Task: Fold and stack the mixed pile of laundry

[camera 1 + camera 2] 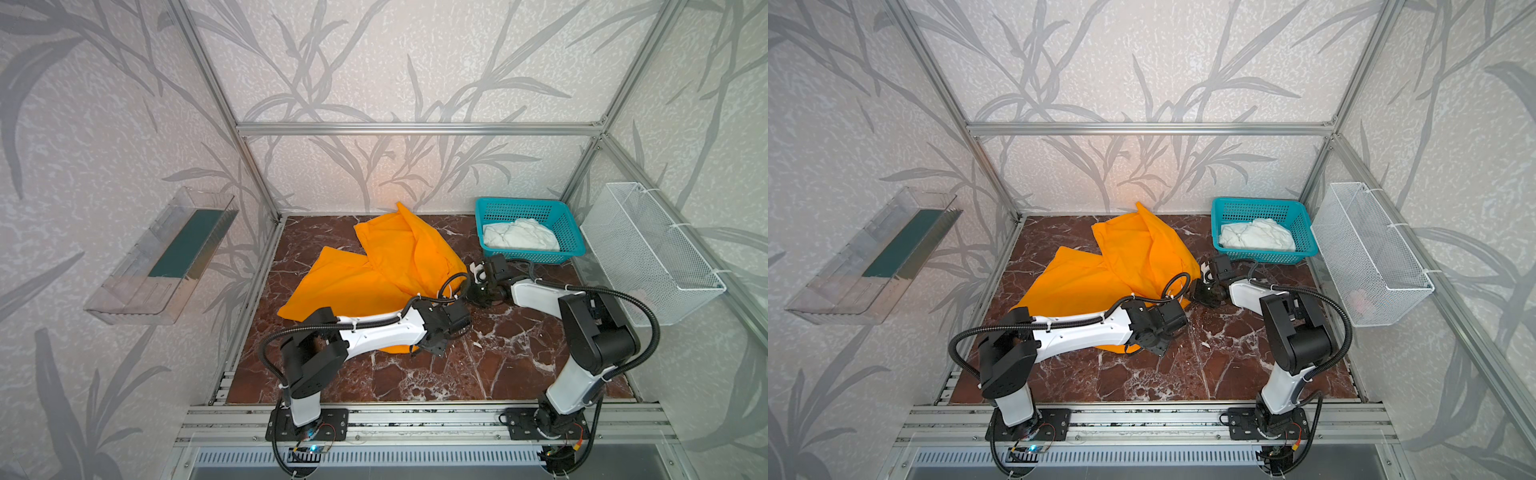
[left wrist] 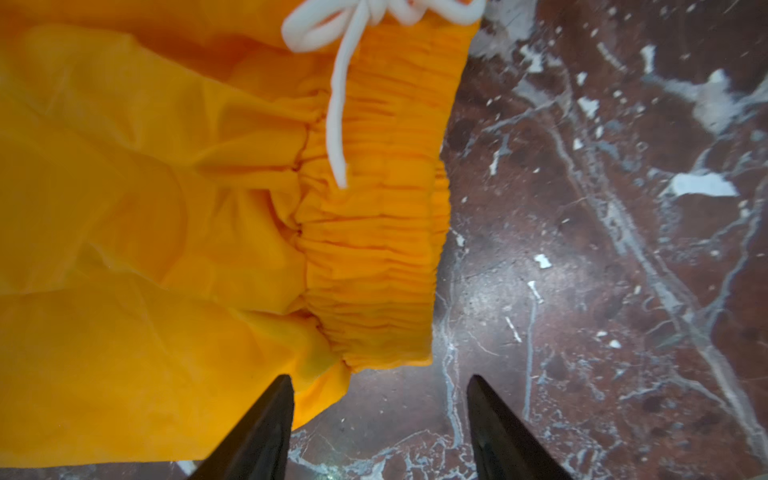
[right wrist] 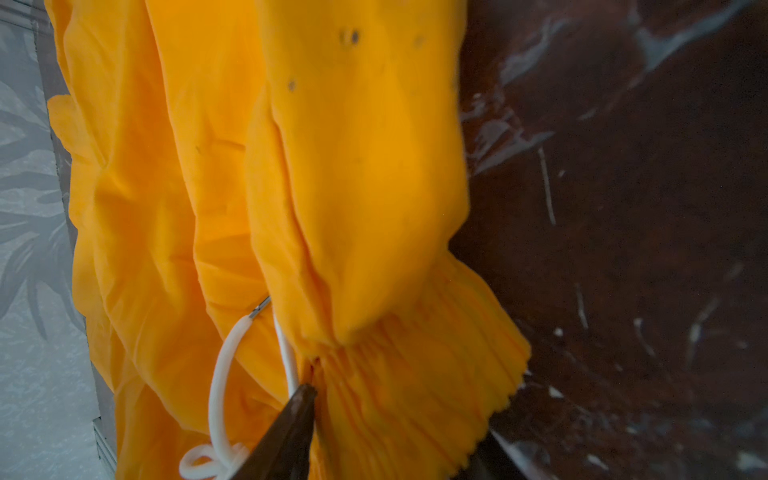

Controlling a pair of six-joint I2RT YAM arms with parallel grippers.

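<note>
Both jaws partly cut off — left gripper (image 2: 379, 378) spread, empty; right gripper (image 3: 399, 411) closing on orange trousers (image 1: 374, 266)

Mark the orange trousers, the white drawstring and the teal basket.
orange trousers (image 1: 353, 286): a top view, on the spread leg fabric.
white drawstring (image 2: 336, 116): left wrist view, on the hanging cord end.
teal basket (image 1: 536, 257): a top view, on its front wall.
</note>
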